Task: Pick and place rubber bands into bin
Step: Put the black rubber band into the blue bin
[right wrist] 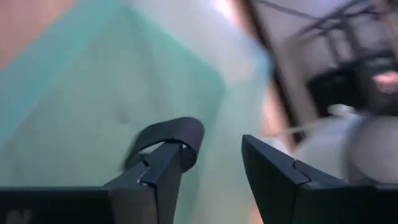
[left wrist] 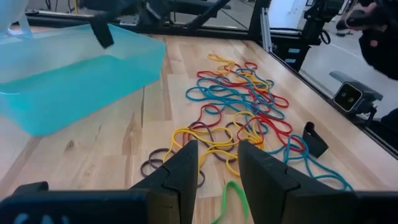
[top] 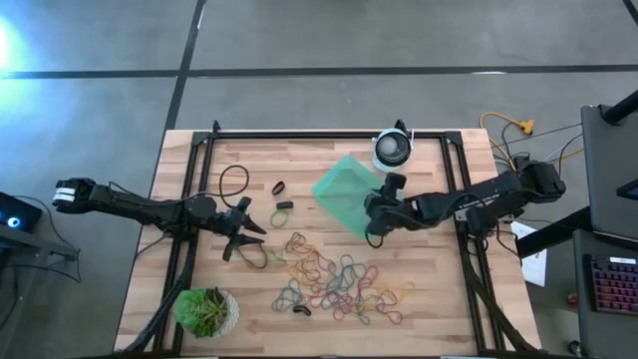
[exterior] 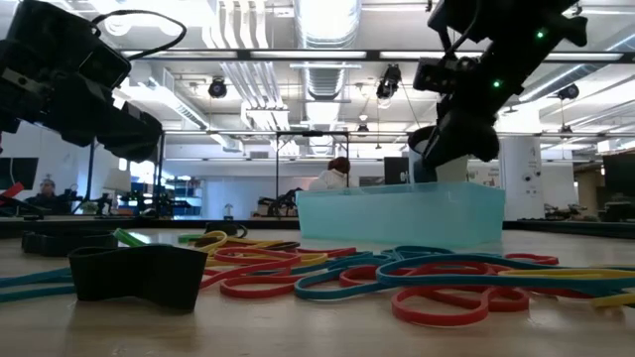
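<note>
One bin (top: 339, 189), two arms (rubber bands (top: 334, 279) uncountable, tangled).

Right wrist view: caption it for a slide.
Right gripper open over the bin, a black rubber band draped on one finger.

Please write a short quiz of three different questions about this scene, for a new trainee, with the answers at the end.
1. True or false: the right pincer is above the bin.
2. Multiple choice: in the right wrist view, the black rubber band is
A) lying flat on the wood
B) hanging on one finger of the open right pincer
C) held by the left pincer
3. Short answer: where does the pile of rubber bands lie, seen from above, relative to the potted plant?

Key
1. True.
2. B.
3. On the table, on the plant's right, towards the middle.
</note>
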